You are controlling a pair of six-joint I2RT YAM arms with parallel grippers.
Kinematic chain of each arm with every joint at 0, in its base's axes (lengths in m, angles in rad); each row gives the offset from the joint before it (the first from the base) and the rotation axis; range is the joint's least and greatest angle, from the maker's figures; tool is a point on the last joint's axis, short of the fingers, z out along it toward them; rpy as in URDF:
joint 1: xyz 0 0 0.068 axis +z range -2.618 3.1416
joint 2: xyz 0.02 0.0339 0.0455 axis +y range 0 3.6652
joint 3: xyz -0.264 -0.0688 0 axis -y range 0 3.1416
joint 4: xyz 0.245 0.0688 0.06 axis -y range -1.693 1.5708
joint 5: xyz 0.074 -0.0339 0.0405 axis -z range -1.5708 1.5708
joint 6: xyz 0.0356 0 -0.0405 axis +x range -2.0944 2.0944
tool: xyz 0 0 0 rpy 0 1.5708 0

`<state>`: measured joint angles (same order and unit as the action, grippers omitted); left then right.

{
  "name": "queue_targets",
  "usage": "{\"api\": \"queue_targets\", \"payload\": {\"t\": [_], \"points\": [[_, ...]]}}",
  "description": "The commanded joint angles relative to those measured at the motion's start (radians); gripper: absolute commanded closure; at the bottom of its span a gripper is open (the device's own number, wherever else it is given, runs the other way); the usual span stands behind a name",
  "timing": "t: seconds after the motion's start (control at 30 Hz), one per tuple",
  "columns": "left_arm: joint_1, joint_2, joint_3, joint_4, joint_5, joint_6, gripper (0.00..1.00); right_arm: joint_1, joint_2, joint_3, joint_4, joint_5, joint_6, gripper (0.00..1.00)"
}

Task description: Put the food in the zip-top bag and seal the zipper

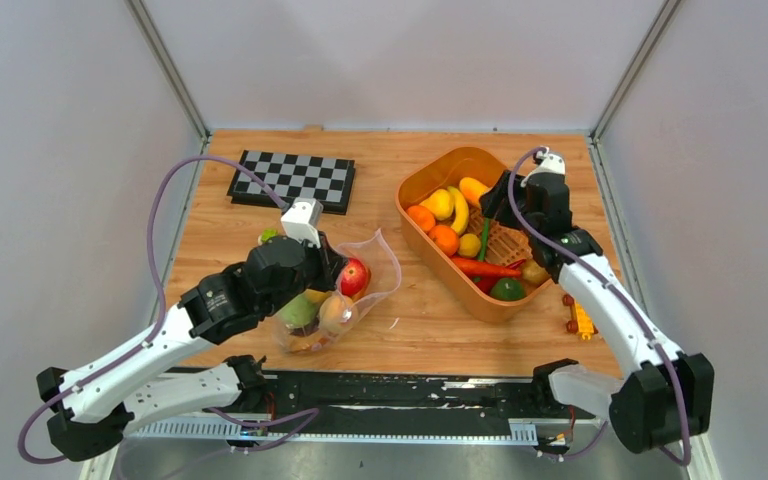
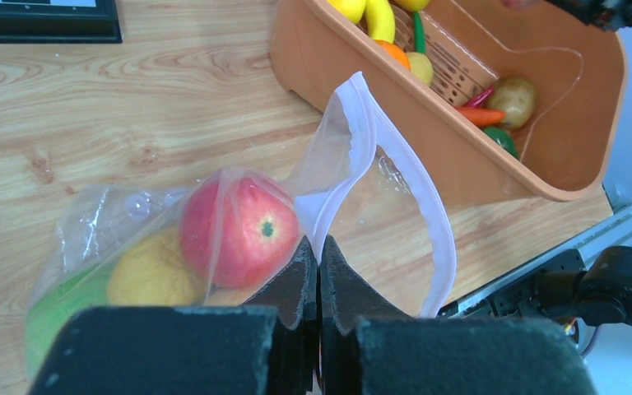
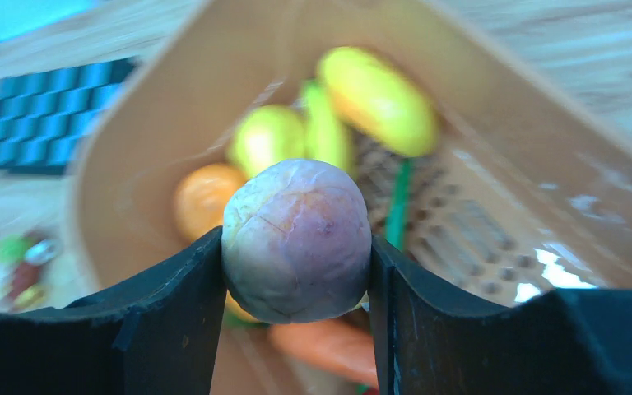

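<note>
The zip-top bag (image 1: pixel 378 262) lies on the table in front of my left arm, mouth open toward the tub. Inside it are a red apple (image 2: pixel 243 230), a yellow fruit (image 2: pixel 152 271), a green fruit (image 2: pixel 53 313) and a peach (image 1: pixel 337 313). My left gripper (image 2: pixel 318 247) is shut on the bag's mouth edge, where the whitish zipper (image 2: pixel 403 156) loops away from the jaws. My right gripper (image 3: pixel 296 240) hovers over the orange tub and is shut on a round pale-purple fruit (image 3: pixel 296 214), one of the food pieces.
The orange tub (image 1: pixel 412 185) at the right holds oranges, a banana, lemons, a carrot and other toy food. A checkerboard (image 1: pixel 295 180) lies at the back left. A small wheeled block toy (image 1: pixel 580 318) sits right of the tub, another (image 1: pixel 268 237) beside my left wrist.
</note>
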<state>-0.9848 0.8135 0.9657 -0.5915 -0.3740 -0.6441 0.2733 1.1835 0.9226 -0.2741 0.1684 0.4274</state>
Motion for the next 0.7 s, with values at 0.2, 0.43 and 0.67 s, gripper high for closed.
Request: {"api": "queue_targets", "payload": {"t": [0.2, 0.43, 0.67], "points": [[0.005, 0.019, 0.036, 0.05, 0.016, 0.006, 0.99, 0.174, -0.148, -0.029, 0.081, -0.616, 0.137, 0.61], [0.005, 0.034, 0.043, 0.053, 0.03, 0.007, 0.99, 0.433, -0.092, 0.065, 0.092, -0.643, 0.011, 0.59], [0.005, 0.046, 0.07, 0.056, 0.062, 0.028, 0.99, 0.577, 0.031, 0.17, 0.037, -0.552, -0.085, 0.52]]}}
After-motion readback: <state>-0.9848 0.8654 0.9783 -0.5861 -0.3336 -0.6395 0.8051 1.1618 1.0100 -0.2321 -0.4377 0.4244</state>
